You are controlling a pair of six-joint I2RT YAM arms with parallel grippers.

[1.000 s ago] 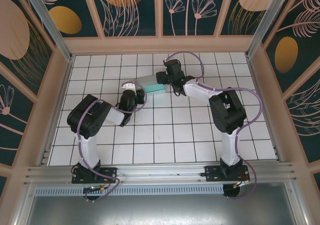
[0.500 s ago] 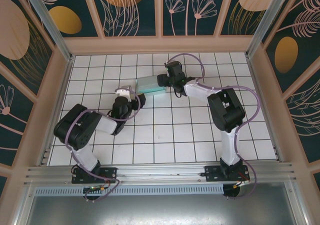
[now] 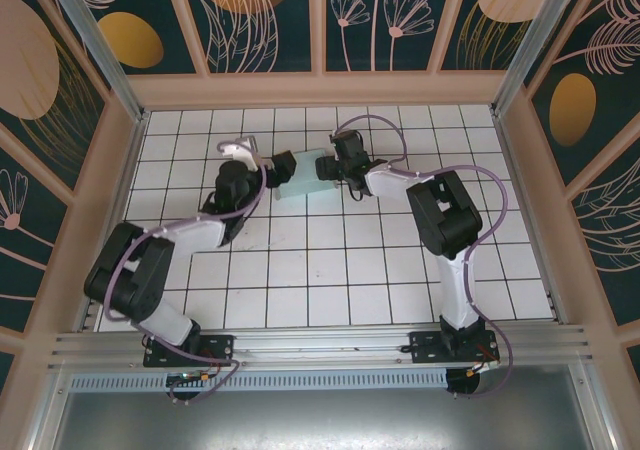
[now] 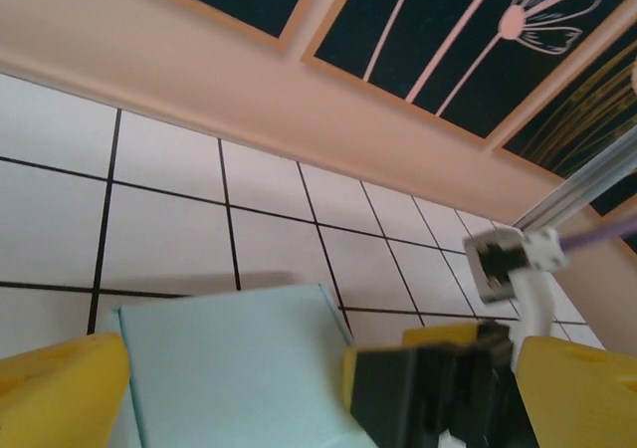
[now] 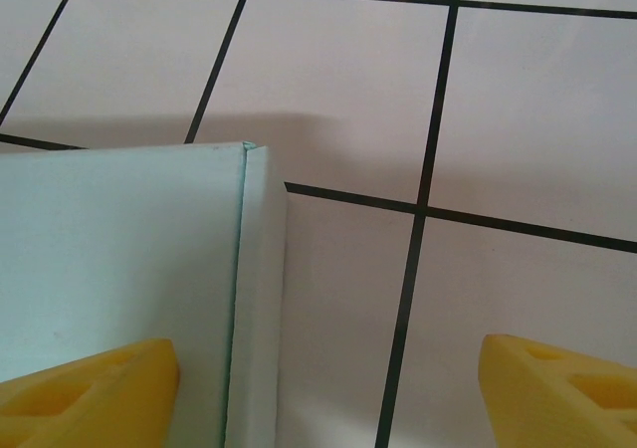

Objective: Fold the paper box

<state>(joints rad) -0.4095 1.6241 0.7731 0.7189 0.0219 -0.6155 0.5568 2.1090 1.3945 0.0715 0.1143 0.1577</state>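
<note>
paper box [image 3: 300, 176]: is lying between the two grippers on the far half of the tabletop, near the middle of its far edge, pale turquoise with a broad panel facing up.
left gripper [image 3: 279, 166]: is hovering at the box's left end, its yellow fingers [image 4: 60, 393] spreading wide and pinching nothing; the left wrist view is showing the box low between them, but not whether they are touching it.
right gripper [image 3: 326, 166]: is reaching to the box's right end with its jaws standing apart; in the right wrist view one yellow finger is sitting over the box panel and the other is hanging over bare tile.
side strip [image 5: 257, 299]: is running as a narrow creased band along the box's edge.
tabletop [image 3: 330, 270]: is showing white tiles with black lines.
back wall [image 3: 260, 20]: is rising behind the far edge, with dark panels carrying flower prints.
</note>
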